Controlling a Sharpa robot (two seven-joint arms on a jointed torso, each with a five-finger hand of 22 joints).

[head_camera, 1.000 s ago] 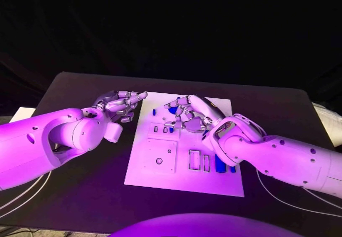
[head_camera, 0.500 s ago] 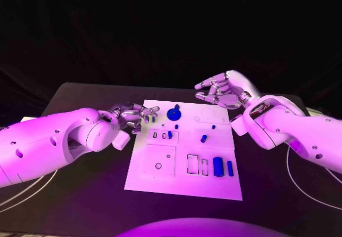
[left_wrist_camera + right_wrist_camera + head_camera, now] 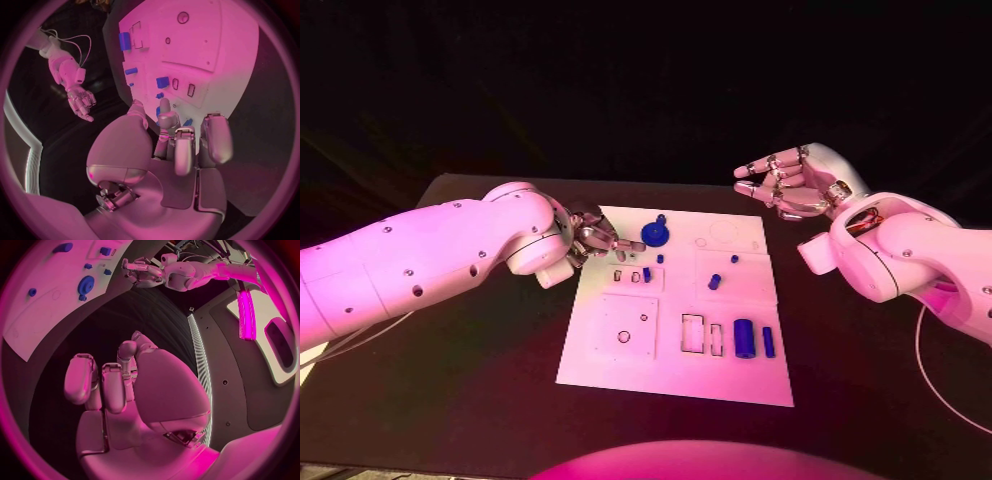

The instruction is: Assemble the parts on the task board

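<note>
Light: magenta-pink wash over everything, brightest on the task board (image 3: 678, 345) and arms.
Background: room beyond the table (image 3: 473, 400) dark.
Wrist views: fisheye circles, edges bent, rims blurred.
Focus: head view fairly sharp.

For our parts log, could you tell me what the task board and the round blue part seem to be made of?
Task board: looks like rigid white plastic or painted plate, matte, flat with crisp cut-out recesses; cannot tell which. Round blue part: probably moulded or printed plastic, uniform opaque blue, with no metallic shine.
</note>
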